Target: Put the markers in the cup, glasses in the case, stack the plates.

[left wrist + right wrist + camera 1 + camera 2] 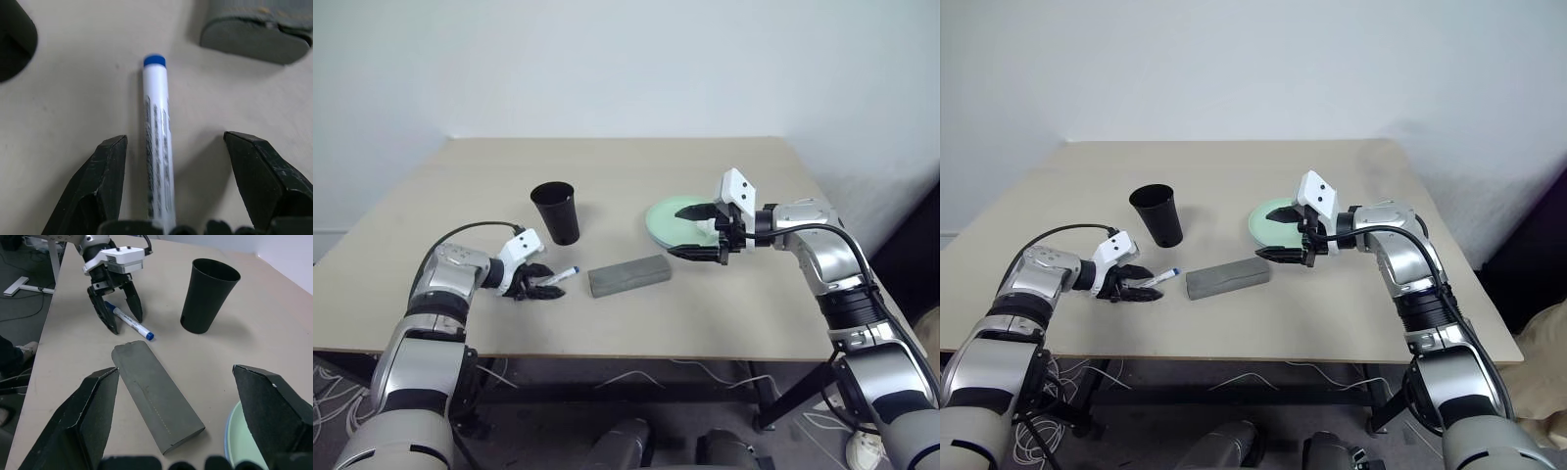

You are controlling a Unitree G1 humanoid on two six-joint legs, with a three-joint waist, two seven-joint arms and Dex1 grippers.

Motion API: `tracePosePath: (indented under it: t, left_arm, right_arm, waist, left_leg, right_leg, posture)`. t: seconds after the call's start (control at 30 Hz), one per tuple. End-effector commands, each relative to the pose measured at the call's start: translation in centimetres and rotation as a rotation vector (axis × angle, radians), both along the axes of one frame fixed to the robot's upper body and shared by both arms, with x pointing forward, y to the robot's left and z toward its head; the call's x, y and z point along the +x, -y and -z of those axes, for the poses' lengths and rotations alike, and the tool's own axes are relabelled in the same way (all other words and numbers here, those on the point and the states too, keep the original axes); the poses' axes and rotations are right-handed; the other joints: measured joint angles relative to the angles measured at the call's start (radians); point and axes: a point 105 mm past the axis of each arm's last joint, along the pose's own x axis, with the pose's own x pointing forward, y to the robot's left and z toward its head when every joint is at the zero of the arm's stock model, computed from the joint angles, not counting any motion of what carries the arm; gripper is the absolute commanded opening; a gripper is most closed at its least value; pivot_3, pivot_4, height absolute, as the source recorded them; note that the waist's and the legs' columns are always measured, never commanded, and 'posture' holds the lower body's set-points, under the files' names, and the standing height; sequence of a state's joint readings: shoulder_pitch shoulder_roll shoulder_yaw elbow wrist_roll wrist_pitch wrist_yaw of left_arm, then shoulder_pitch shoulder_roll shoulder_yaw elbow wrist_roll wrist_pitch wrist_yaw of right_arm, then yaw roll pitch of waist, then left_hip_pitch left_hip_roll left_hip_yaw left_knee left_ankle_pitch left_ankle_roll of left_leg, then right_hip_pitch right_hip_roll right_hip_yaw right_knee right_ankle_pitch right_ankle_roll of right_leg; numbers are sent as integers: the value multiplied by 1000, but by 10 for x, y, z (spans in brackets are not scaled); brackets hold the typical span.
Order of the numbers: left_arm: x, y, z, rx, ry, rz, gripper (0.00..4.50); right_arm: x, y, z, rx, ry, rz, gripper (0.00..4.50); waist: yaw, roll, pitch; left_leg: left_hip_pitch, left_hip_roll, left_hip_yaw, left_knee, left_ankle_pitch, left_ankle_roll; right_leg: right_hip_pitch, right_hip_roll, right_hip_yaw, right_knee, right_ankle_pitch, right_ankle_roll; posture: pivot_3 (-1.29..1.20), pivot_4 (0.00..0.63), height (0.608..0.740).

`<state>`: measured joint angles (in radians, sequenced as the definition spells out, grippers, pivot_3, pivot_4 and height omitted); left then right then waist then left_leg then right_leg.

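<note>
White-barrelled marker (157, 142) lies flat on the table (724, 313) between the spread fingers of the left gripper (536, 285) — not yet pinched. Light, rigid, smooth; likely to roll, so grip mid-barrel. Cup (556, 211) stands near, upright. Right gripper (697, 233) hovers wide and empty over the plates (668, 217) — stack partly hidden; glasses presumably in the closed case (628, 275).

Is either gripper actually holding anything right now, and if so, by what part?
Nothing is held. The left gripper is open, its fingers astride the marker lying on the table, without closing on it. The right gripper hangs open above the plates.
</note>
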<state>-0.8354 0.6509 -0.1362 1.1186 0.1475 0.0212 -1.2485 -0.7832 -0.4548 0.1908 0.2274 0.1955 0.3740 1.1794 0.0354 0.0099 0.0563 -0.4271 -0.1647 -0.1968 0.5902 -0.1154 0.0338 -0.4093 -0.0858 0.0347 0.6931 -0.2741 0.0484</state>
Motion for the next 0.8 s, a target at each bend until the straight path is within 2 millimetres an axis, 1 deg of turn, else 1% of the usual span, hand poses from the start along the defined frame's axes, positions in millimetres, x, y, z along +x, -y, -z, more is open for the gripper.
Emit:
tracePosePath:
  t: [0.03, 0.2, 0.23, 0.3, 0.4, 0.57, 0.6, 0.73, 0.8]
  left_arm:
    - [10, 0, -8, 24, 53, -16, 3329]
    - [13, -4, -5, 57, 67, -56, 3329]
    - [11, -5, -2, 61, 57, -56, 3160]
    - [9, -6, 2, 69, 41, -56, 2761]
    - [4, -6, 9, 71, 10, -46, 1836]
    - [1, -4, 12, 69, 3, -32, 204]
    - [1, -4, 13, 75, 0, -28, 122]
    - [-1, -3, 14, 80, 0, -4, 122]
    - [0, 1, 9, 49, 12, 15, 122]
  right_arm:
    - [0, -3, -17, 21, 64, -14, 4044]
    - [1, -2, -17, 20, 65, -13, 4044]
    - [1, -2, -17, 20, 65, -13, 4044]
    - [1, -3, -17, 21, 65, -15, 4044]
    - [1, -3, -17, 20, 65, -16, 4044]
    - [1, -4, -18, 20, 65, -18, 4044]
    - [1, -4, -18, 20, 65, -18, 4044]
    - [1, -4, -19, 21, 66, -20, 4044]
    - [1, -4, -19, 21, 66, -19, 4044]
  waist:
    - [-3, 0, 0]
    - [-3, 0, 0]
    - [-4, 0, 0]
    - [-4, 0, 0]
    - [-5, 0, 0]
    - [-6, 0, 0]
    - [-5, 0, 0]
    - [-5, 0, 0]
    - [-5, 0, 0]
  left_leg:
    - [0, 0, 0, 0, 0, 0]
    - [0, 0, 0, -1, 0, 0]
    - [0, 0, 0, -1, 0, 0]
    - [0, 1, 0, -1, 0, 0]
    - [1, 1, 0, -1, 0, 0]
    - [1, 3, 0, -2, 0, 0]
    - [1, 3, 0, -2, 0, 0]
    - [1, 3, 1, -2, 0, 0]
    - [1, 3, 1, -2, 0, 0]
  right_leg:
    - [0, 0, 0, 0, 0, 0]
    - [0, 0, 0, 0, 0, 0]
    - [0, 0, 0, 0, 0, 0]
    - [0, 0, 0, 0, 0, 0]
    - [0, 0, 0, 1, 0, 0]
    - [0, 0, -1, 1, 1, -2]
    - [0, 0, -1, 1, 1, -2]
    - [0, 0, -1, 1, 1, -2]
    - [0, 0, -1, 1, 1, -2]
  posture:
    - [0, 0, 740]
    - [0, 0, 740]
    - [0, 0, 740]
    - [0, 0, 740]
    - [0, 0, 740]
    - [0, 0, 740]
    - [0, 0, 740]
    - [0, 0, 740]
    - [0, 0, 740]
